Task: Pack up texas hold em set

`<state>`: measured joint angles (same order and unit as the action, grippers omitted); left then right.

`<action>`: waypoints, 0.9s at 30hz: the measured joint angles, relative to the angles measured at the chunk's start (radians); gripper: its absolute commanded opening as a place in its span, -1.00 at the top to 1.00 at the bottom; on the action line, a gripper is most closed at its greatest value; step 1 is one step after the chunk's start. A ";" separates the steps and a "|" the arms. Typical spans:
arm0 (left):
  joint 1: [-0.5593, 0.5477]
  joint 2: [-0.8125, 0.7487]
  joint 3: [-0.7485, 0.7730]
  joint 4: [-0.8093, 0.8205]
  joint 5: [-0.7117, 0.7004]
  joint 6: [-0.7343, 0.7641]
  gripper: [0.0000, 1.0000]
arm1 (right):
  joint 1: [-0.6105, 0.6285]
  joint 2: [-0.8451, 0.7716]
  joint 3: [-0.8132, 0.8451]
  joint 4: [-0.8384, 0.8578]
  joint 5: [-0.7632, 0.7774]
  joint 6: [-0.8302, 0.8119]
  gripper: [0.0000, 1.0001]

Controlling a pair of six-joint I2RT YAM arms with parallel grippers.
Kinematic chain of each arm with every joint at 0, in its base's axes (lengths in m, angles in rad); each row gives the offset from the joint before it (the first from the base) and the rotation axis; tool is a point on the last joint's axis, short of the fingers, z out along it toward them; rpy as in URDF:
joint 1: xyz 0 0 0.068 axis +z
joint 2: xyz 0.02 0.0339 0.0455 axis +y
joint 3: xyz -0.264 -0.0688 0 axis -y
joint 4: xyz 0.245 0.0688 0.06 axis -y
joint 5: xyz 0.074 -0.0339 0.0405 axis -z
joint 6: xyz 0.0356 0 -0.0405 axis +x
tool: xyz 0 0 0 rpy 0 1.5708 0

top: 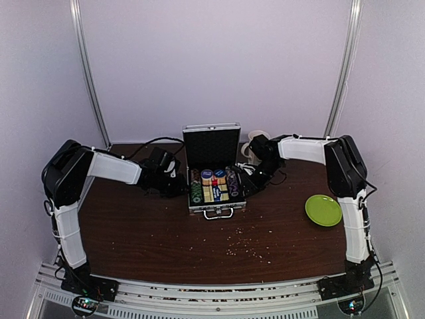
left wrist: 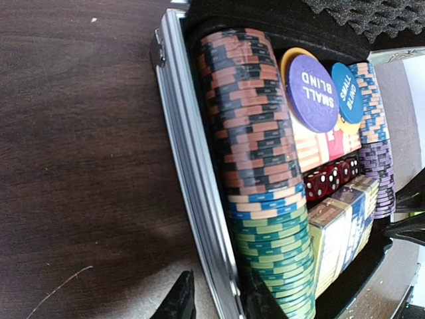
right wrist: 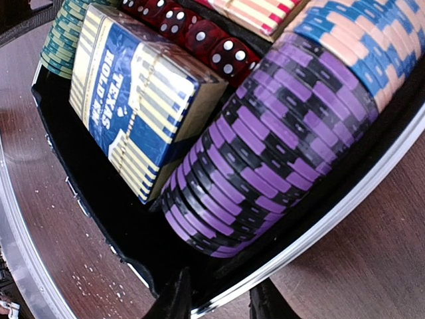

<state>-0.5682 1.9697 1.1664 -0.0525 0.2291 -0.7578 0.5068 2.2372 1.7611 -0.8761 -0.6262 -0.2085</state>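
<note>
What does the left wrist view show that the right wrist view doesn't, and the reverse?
Only the left wrist view shows the red-and-black chips, the two "SMALL BLIND" discs, the lid's grey foam and the case's left rim against the table. Only the right wrist view shows the card box's blue face with its "Texas Hold'em" title readable. Both show the card box, the red dice, the purple chips, the green chips and the blue-and-tan chips.
</note>
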 measured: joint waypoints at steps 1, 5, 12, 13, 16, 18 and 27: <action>0.000 0.000 0.000 0.001 0.002 -0.002 0.46 | -0.001 0.000 -0.006 0.006 -0.001 0.000 0.47; 0.000 0.000 -0.015 0.030 0.013 -0.014 0.52 | -0.001 -0.005 -0.024 0.023 -0.006 0.005 0.52; -0.009 -0.031 -0.084 0.108 0.022 -0.026 0.68 | 0.026 -0.066 -0.114 0.080 0.027 0.024 0.54; -0.011 -0.043 -0.104 0.117 0.024 -0.026 0.70 | 0.036 -0.077 -0.131 0.082 0.037 0.029 0.54; -0.030 -0.081 -0.155 0.128 0.031 -0.027 0.73 | 0.069 -0.110 -0.172 0.081 0.059 0.039 0.55; -0.043 -0.109 -0.192 0.132 0.034 -0.028 0.75 | 0.089 -0.128 -0.193 0.066 0.071 0.042 0.55; -0.136 -0.253 -0.357 0.130 0.019 -0.052 0.77 | 0.154 -0.225 -0.334 0.059 0.076 0.036 0.55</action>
<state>-0.7040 1.7168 0.8093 0.0776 0.2478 -0.8101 0.6609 2.0121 1.4269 -0.8173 -0.5503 -0.1722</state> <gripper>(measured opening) 0.122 0.226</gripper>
